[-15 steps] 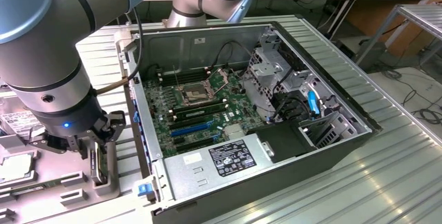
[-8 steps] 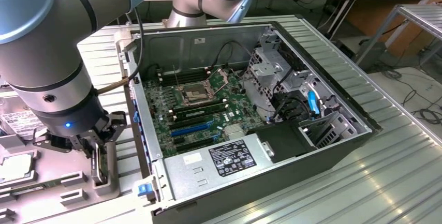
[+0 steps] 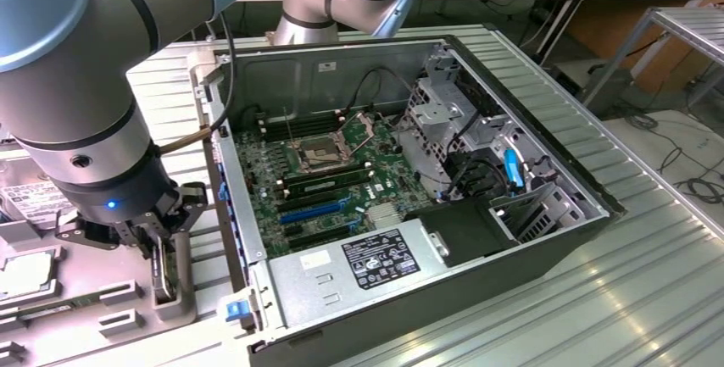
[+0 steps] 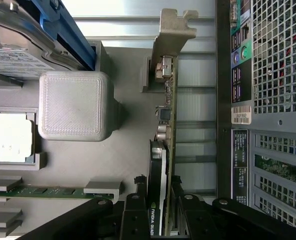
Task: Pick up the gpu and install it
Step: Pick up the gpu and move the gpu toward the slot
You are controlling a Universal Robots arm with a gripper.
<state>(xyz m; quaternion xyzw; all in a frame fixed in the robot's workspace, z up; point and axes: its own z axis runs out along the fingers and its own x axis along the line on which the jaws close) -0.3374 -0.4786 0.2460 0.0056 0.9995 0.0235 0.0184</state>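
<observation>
**Gripped on the gpu, just outside the case**

My gripper [image 3: 158, 253] is down over the grey parts tray [image 3: 125, 320], which lies against the open case [image 3: 328, 75] on the exterior view's left. The gpu [image 4: 163, 150] stands on edge in a slot of that tray, running alongside the case's rear panel [image 4: 277, 60]. Its metal bracket [image 4: 176, 30] is at the end away from me.

My grip is narrow, with fingers [image 4: 138, 215] on either side of the card and pads against its two flat faces. I judge that an edge-up card offers nothing else to pinch, and it looks seated in its slot, not yet lifted.

Farther from the case than the card, the tray carries a processor [image 4: 10, 137], a memory stick [image 4: 38, 191], a hard drive [image 4: 13, 55] and a grey block [image 4: 74, 105]. The case's rear panel rises between the card and the motherboard [image 3: 339, 172] inside.
</observation>
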